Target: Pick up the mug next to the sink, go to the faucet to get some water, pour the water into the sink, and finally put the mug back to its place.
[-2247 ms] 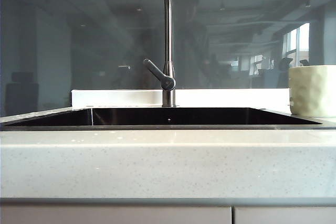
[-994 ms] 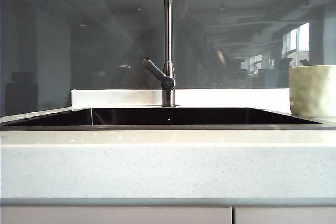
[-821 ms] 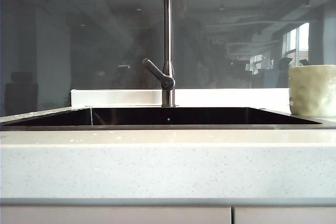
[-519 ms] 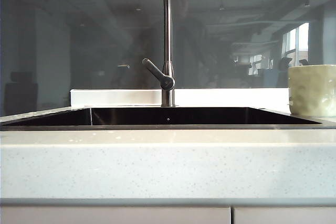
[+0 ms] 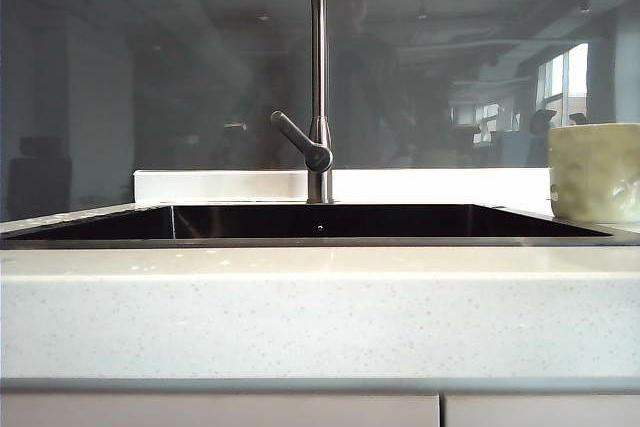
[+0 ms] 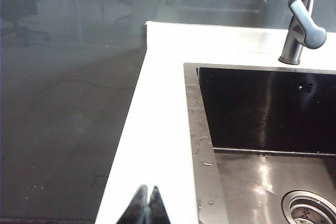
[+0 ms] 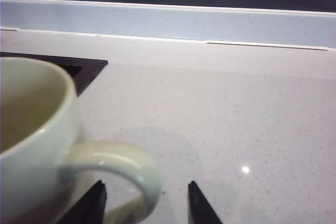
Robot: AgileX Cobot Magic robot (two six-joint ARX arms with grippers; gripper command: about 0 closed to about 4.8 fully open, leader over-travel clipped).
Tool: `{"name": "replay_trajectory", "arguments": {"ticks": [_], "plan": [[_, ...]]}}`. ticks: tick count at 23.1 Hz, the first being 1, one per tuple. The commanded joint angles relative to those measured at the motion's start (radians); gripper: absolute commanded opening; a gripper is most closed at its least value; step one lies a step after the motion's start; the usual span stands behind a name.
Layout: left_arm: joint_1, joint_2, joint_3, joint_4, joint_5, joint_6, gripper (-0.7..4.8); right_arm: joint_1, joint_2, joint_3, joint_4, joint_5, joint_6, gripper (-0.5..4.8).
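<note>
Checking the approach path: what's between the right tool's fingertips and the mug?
In the right wrist view the mug's handle sits between the open right tool's fingertips; only bare countertop lies around it.

Dark glass backsplash (image 5: 150,67) behind the pale speckled countertop (image 5: 320,317), reflecting an office interior: ceiling beams, bright windows (image 5: 565,82) at right, a blurred standing figure near centre. White upstand (image 5: 220,185) along the counter's back edge. Cabinet fronts (image 5: 220,412) below. Left wrist view: grey floor (image 6: 58,129), office chair (image 6: 18,3), table legs.
</note>
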Motion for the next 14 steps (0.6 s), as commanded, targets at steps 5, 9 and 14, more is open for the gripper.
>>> {"name": "replay_trajectory", "arguments": {"ticks": [5,9,14], "plan": [[-0.002,0.000,0.003,0.015,0.000,-0.003,-0.04,0.000,0.053,0.069,0.025,-0.001,-0.002,2.09],[-0.002,0.000,0.003,0.015,-0.001,-0.003,-0.04,0.000,0.066,0.083,0.022,-0.003,0.002,1.20],[-0.002,0.001,0.003,0.015,0.000,-0.002,-0.04,0.000,0.066,0.084,0.021,-0.004,0.002,0.80]]}}
